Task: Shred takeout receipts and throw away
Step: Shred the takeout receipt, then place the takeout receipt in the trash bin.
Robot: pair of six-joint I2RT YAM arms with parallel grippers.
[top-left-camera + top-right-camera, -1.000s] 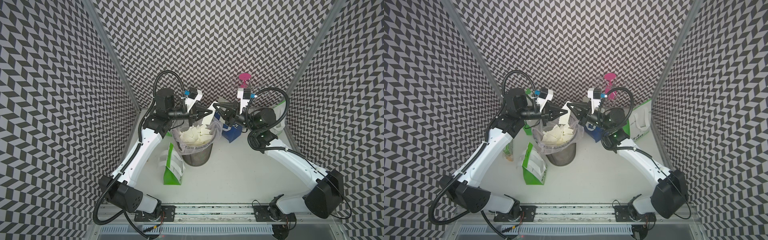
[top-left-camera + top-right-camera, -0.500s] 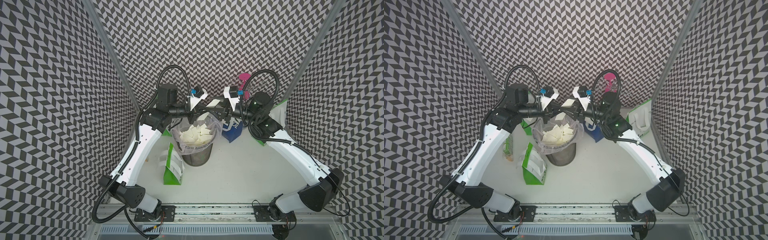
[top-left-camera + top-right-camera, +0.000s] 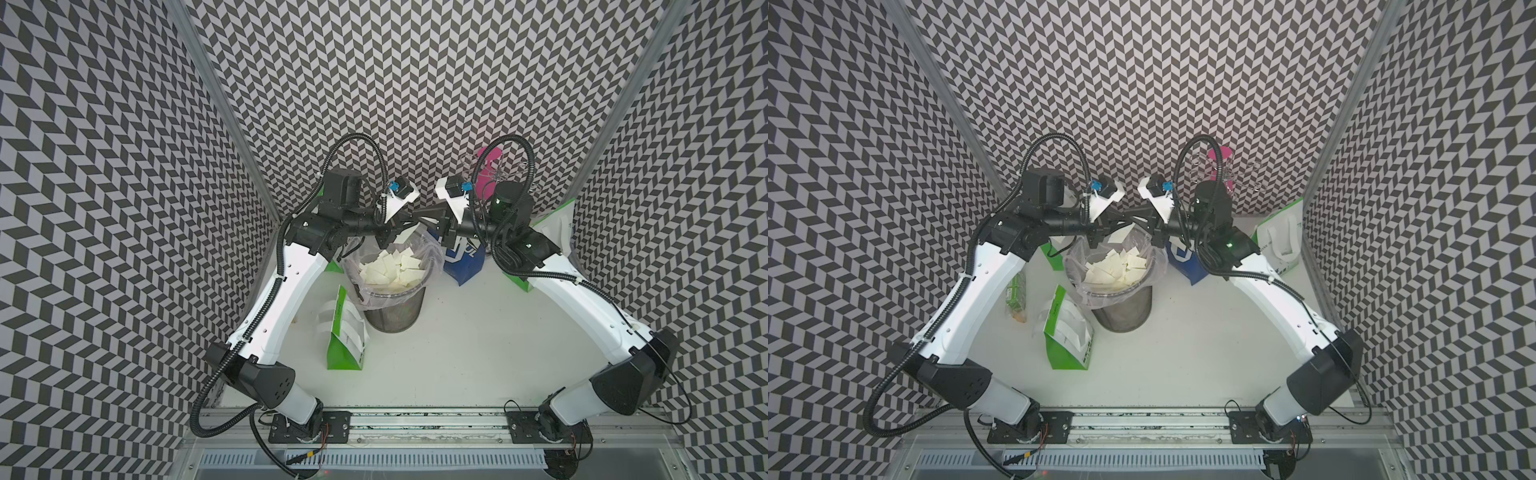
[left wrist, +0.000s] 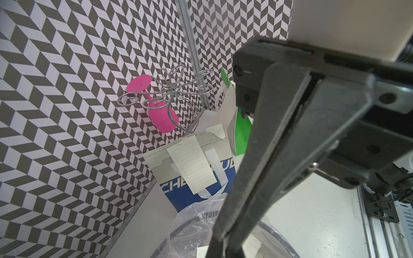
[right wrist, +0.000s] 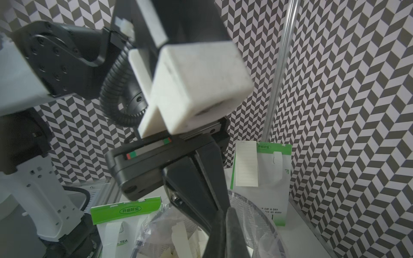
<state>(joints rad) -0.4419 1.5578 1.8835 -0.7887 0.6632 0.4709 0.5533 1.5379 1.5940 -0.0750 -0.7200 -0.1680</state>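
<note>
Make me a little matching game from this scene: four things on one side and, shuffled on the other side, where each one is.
Things
1. torn receipt scraps
2. whole receipt
3. pink glass
4. green-and-white bag nearest the robot's base

Places
A. upside down on the wire rack
B. standing on the table in front of the bin
C. inside the plastic-lined mesh bin
D. on the front of the blue-and-white bag

Pairs: 1-C, 2-D, 3-A, 4-B
</note>
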